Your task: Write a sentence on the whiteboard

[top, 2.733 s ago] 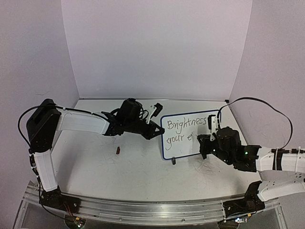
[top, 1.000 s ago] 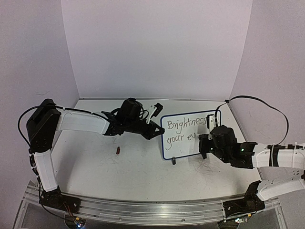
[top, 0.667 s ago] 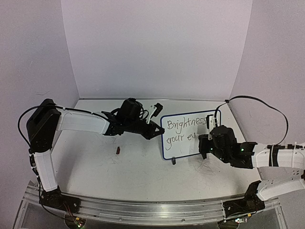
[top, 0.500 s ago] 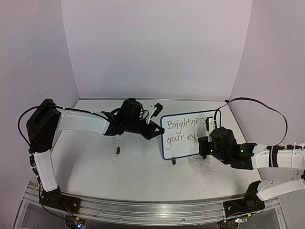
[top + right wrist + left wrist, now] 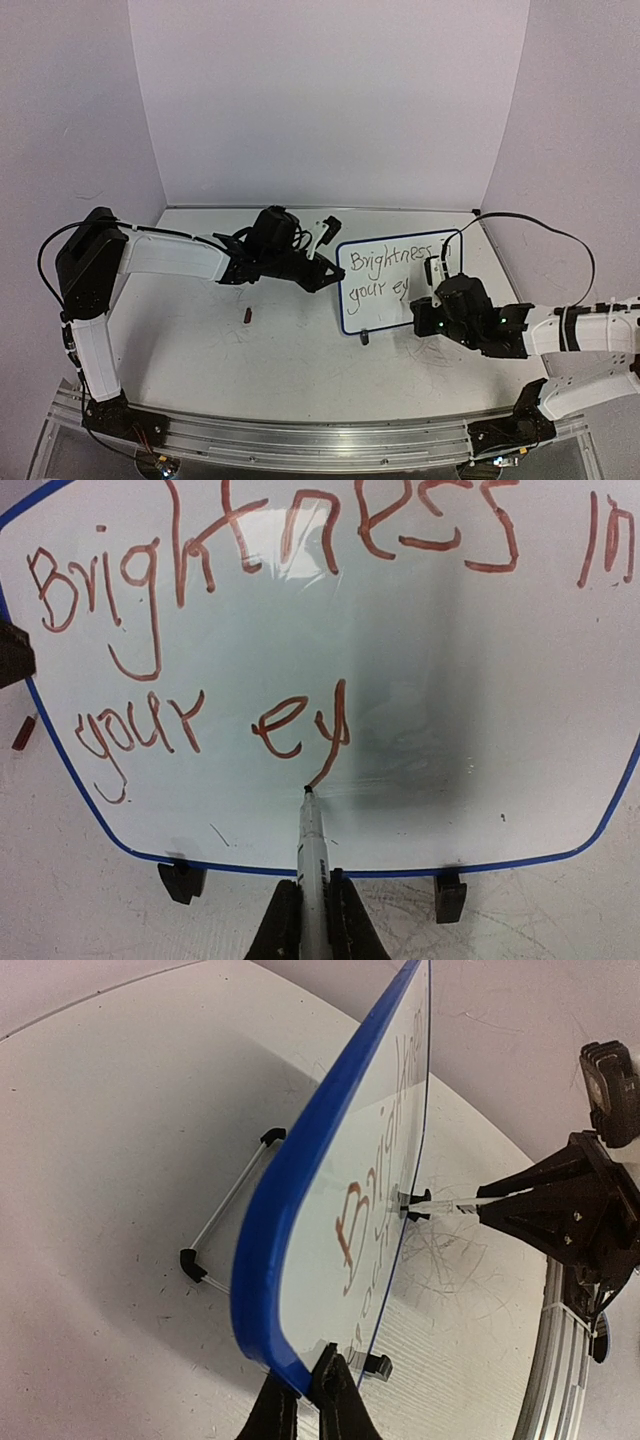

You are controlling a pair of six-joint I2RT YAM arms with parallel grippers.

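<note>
1. my right gripper (image 5: 312, 908) is clamped on the marker (image 5: 313, 840); the marker's tip touches the whiteboard (image 5: 480, 730) at the tail of the last "y".
2. the sentence (image 5: 300, 540) reads "brightness in" above "your ey".
3. my left gripper (image 5: 305, 1400) pinches the whiteboard's blue frame (image 5: 290, 1180) on its left side.
4. the whiteboard stands on the table (image 5: 290, 350), right of centre, between both grippers.
5. a small dark red object (image 5: 247, 316) lies well apart to the left.

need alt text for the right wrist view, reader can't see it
The right gripper holds a marker with its tip on a blue-framed whiteboard, at the tail of a freshly drawn "y". The reddish-brown writing reads "Brightness in" above "your ey". The board stands on two black feet on a scuffed white table.
</note>
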